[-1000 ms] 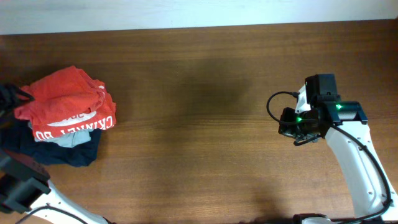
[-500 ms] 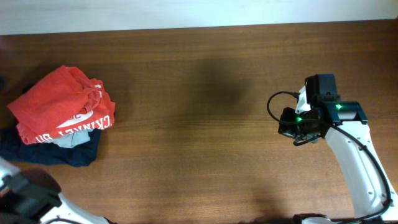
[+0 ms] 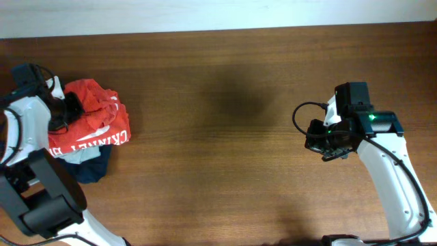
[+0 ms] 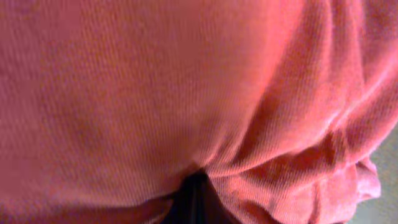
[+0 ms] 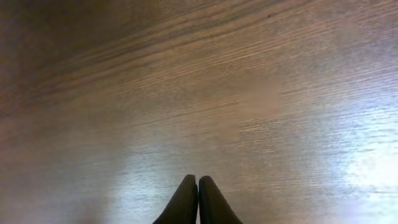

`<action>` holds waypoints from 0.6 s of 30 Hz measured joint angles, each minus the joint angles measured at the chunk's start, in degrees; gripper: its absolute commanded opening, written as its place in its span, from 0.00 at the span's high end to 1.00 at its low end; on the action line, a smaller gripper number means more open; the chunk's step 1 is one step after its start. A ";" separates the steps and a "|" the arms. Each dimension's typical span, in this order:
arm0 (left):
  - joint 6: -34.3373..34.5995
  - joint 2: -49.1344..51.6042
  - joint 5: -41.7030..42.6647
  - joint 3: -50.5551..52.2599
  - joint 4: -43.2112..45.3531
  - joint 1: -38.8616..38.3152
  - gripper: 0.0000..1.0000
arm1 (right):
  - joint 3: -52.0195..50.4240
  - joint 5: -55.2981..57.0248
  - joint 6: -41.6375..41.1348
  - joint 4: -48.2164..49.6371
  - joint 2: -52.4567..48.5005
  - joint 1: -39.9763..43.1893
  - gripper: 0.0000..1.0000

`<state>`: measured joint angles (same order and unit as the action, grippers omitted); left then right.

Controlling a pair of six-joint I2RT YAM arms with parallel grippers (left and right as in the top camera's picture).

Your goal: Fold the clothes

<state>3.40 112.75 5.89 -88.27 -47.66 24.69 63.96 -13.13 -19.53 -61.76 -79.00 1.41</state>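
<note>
while right hand [image 5: 198, 184] stays shut, empty, left hand [image 3: 67, 109], earlier out of reach, now pinches orange-red t-shirt [image 3: 97, 104].

The T-shirt [image 3: 94, 101] is plain orange-red, and close up it shows a fine knit weave. The shirt [image 3: 95, 139] beneath is red with white lettering. Next come a pale grey-blue cloth [image 3: 76, 156] and a dark navy garment [image 3: 92, 171]. The table [image 3: 225, 157] is brown with streaky wood grain. My right arm [image 3: 382, 164] is white and black, with green lights.
</note>
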 measured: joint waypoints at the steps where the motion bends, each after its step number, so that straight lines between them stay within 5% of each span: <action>1: 0.39 -0.28 -0.37 0.24 0.15 -0.11 0.99 | 0.00 0.00 0.02 -0.02 0.00 0.00 0.91; 4: 1.03 -1.18 -0.87 0.35 -1.03 -0.04 0.99 | 0.00 -0.02 0.00 -0.20 0.00 0.00 0.91; 5: 1.18 -1.57 -1.05 0.20 -2.16 0.00 0.92 | 0.00 -0.02 0.02 -0.20 0.00 0.00 0.91; 7: 1.49 -2.84 -1.62 -0.37 -5.73 0.07 0.62 | 0.00 -0.02 0.17 -0.20 0.00 0.00 0.89; 14: -6.82 -18.23 1.75 -10.62 -17.75 -1.14 0.27 | 11.34 -0.02 7.37 1.27 1.75 0.00 0.82; 16: -11.19 -26.18 4.09 -12.96 -18.93 -3.74 0.27 | 19.12 -0.02 9.88 1.77 4.98 0.00 0.71; 18: -14.73 -32.65 5.46 -13.33 -21.20 -7.63 0.01 | 25.51 -0.02 11.89 1.70 8.55 0.02 0.38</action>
<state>-11.33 80.09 11.35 -101.60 -68.86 17.06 89.47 -13.15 -7.64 -60.05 -70.46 1.43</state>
